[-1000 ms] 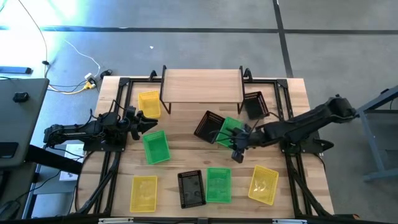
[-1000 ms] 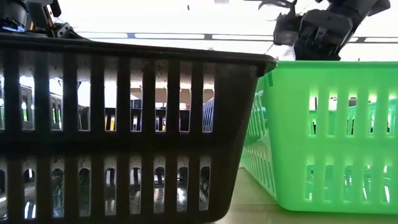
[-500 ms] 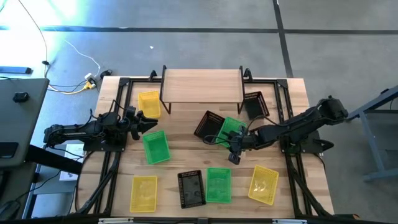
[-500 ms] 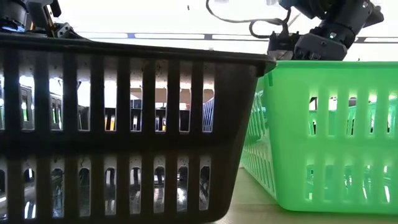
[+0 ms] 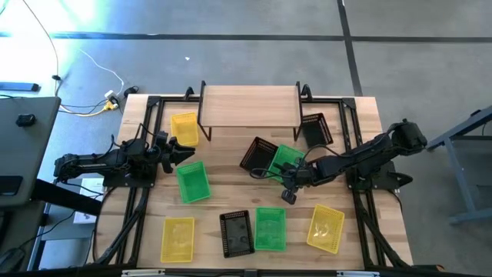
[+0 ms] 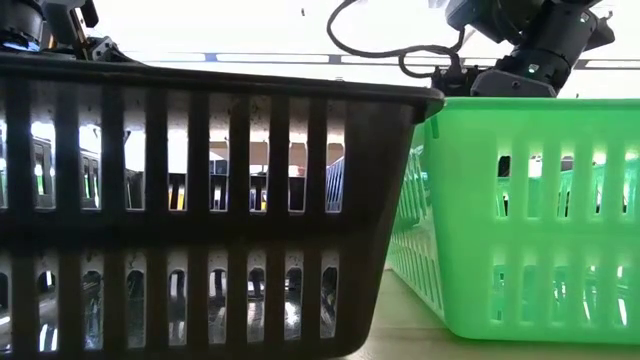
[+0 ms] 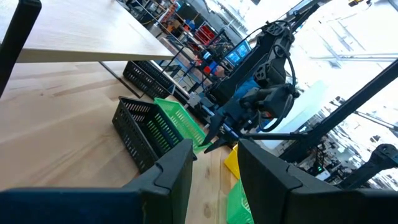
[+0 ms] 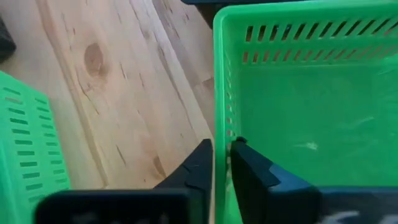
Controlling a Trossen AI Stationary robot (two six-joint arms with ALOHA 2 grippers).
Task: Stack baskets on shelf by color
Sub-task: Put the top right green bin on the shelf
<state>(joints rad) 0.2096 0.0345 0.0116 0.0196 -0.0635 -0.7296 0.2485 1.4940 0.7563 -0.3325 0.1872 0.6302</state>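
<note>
Shelf (image 5: 250, 104) bare, 0 of 9 baskets stacked.
Right gripper (image 8: 221, 163) pinches centre green basket (image 5: 286, 160) wall; left gripper (image 5: 183, 150) waits apart, mid-left.

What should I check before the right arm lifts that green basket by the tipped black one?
1. Right gripper straddles the rim of the green basket, one finger on each side: ok.
2. Jaws fully clamped on that wall: cannot tell.
3. Green basket free of the tipped black basket leaning against it: not ok, they touch.
4. Shelf top bare for stacking: ok.
5. Left gripper clear of the lift path, parked between the yellow basket and another green basket: ok.
</note>
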